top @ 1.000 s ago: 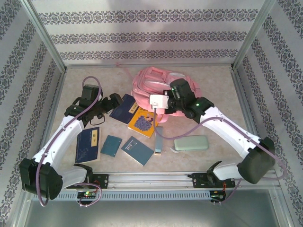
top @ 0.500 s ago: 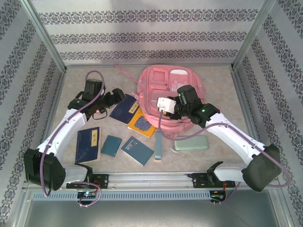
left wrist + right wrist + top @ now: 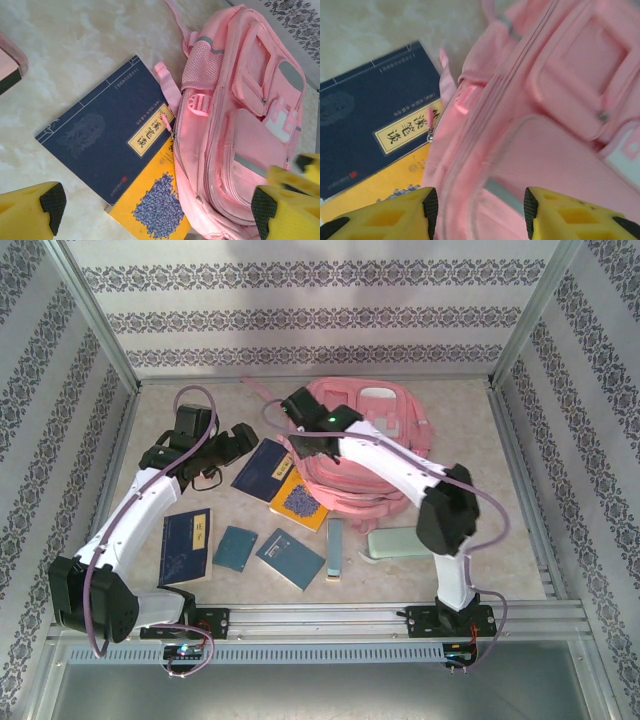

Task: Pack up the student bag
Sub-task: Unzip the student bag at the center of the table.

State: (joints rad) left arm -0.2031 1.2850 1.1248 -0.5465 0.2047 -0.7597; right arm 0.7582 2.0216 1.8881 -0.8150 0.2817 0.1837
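While bag (image 3: 398, 422) lies flat, front up, at back-centre of worktop (image 3: 480, 450), R gripper (image 3: 480, 206) hangs over its left side, jaws apart, empty. L gripper (image 3: 157, 202) spread wide above navy book (image 3: 262, 468) just beside bag, empty.

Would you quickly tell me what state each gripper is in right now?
Left gripper: open, empty.
Right gripper: open, empty, above the large pink fabric backpack.

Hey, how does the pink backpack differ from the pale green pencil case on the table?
The student bag is pink; the pencil case is pale green. The bag is far bigger than the case. The bag shows pockets, zips and straps; the case is a plain oblong. Both lie flat on the table.
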